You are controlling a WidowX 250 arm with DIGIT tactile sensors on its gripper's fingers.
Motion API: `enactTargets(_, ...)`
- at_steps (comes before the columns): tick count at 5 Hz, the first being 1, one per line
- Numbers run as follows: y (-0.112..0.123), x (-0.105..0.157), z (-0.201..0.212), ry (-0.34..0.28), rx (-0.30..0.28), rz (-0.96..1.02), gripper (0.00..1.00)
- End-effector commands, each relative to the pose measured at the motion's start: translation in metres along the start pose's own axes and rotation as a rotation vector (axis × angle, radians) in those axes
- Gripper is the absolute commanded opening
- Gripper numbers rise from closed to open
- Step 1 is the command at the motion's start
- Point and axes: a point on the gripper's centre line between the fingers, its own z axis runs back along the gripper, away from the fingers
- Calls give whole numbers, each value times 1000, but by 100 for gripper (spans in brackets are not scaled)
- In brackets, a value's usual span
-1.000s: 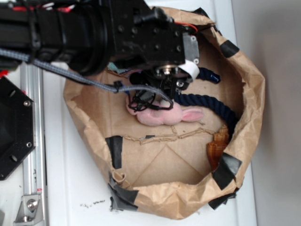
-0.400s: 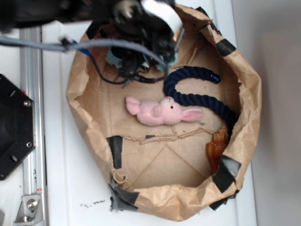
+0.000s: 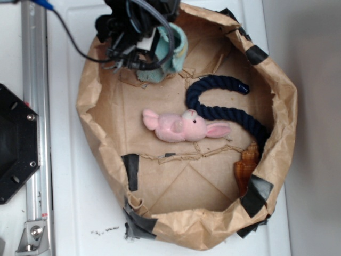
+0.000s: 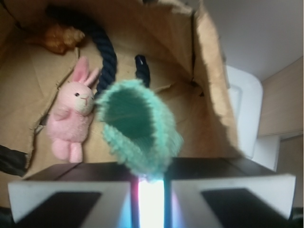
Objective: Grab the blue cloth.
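1. White worktop [image 3: 69, 176] under a crumpled brown paper bag [image 3: 277, 133] patched with black tape, walls folded into a bowl.
2. Claw [image 3: 152, 50] at the bag's upper-left rim in the exterior view, cables bunched around it; in the wrist view claw [image 4: 151, 183] closed to a thin slit.
3. Clamped on the blue cloth [image 3: 173, 50]: teal terry, folded into a loop, hanging from the fingertips clear of the bag floor; same blue cloth [image 4: 137, 128] fills the middle of the wrist view, just ahead of the claw.
4. Below and beyond the claw, on the bag floor: pink plush rabbit [image 3: 184, 126], lying on its side.
5. Past the rabbit: dark navy rope [image 3: 224, 112], curved, touching the rabbit's head end.
6. Farthest from the claw, against the bag wall: small orange-brown object [image 3: 246, 165], identity unclear.
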Motion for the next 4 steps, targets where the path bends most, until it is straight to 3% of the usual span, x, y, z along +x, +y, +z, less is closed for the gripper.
enactTargets(1,-13,22,-40,78,-1,-209,100)
enactTargets(2,-19,24,-60,131,-9,-336,100)
enactTargets(4,-23,21,-76,181,-6,-379,100)
